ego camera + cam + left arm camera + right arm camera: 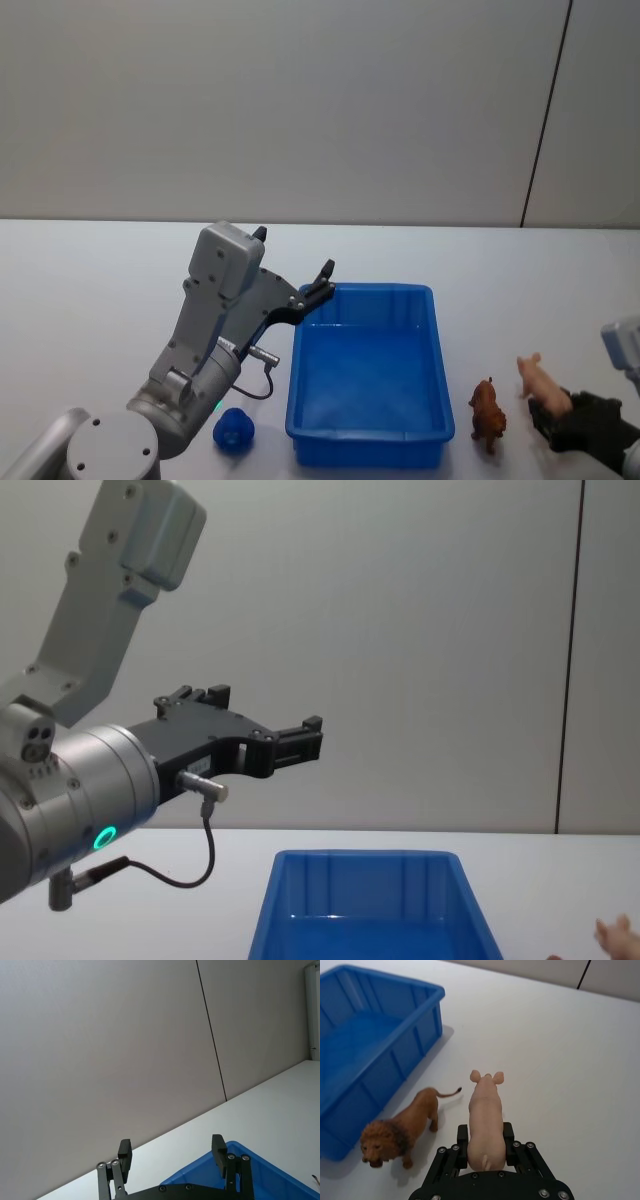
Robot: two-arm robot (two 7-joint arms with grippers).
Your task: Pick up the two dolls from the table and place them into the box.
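Pink plastic, the pig sits between the fingers of the right gripper, which are clamped on its hindquarters, its snout pointing away from the wrist. It is over the white table, right of the blue box and outside it. The tan lion stands on the table just beside the pig, between it and the box wall, touching neither. The left gripper hangs in the air above the box's left rim, its fingers wide apart. A small blue lump lies on the table left of the box.
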